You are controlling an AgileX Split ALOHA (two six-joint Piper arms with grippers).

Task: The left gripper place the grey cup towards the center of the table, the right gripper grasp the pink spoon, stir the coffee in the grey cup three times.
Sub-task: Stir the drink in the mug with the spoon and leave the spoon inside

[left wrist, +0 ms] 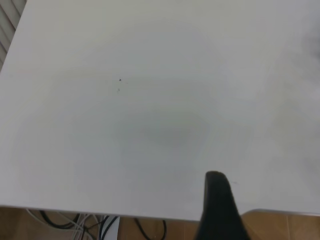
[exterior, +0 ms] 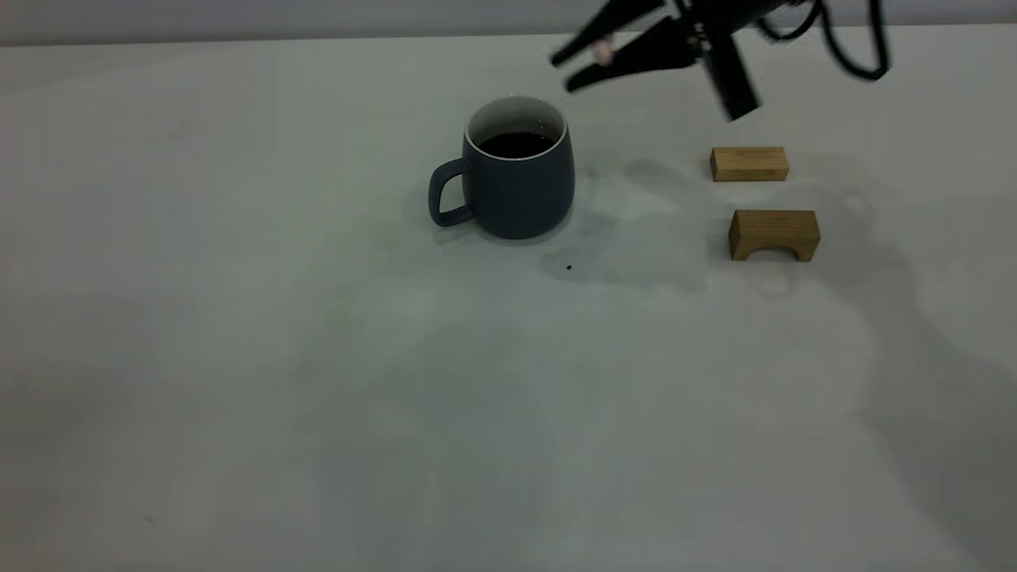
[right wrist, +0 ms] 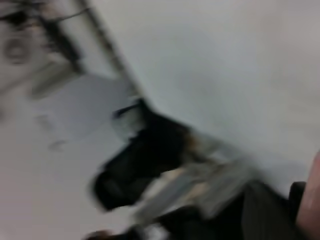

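Nearest the exterior camera lies a broad bare stretch of the table (exterior: 238, 413), pale grey-white and marked only by soft shadows. Farther in, a tiny black speck (exterior: 569, 268) sits on the surface, just in front of the grey cup (exterior: 516, 179). The cup stands upright near the middle of the table, its loop handle turned toward the left side of that view, with the coffee (exterior: 517, 144) dark and glossy below the white-edged rim. To the right of the cup, well apart from it, stand two wooden pieces: an arch-shaped block (exterior: 775, 234) nearer the camera and a plain flat block (exterior: 749, 164) just behind it, the two not touching. Beyond and above these, at the far edge, the right gripper (exterior: 584, 65) hangs in the air, its two thick fingers pointing toward the cup from above and to the right of the rim. The fingers stand a narrow way apart, and between them shows a small pale pink bit of the pink spoon (exterior: 604, 52), pinched there; the spoon's bowl and stem cannot be made out. A black cable (exterior: 862, 56) loops behind the arm. The left gripper is out of the exterior view; its wrist camera shows only one black finger (left wrist: 218, 210) over bare table near the edge, so how far it is open cannot be told.
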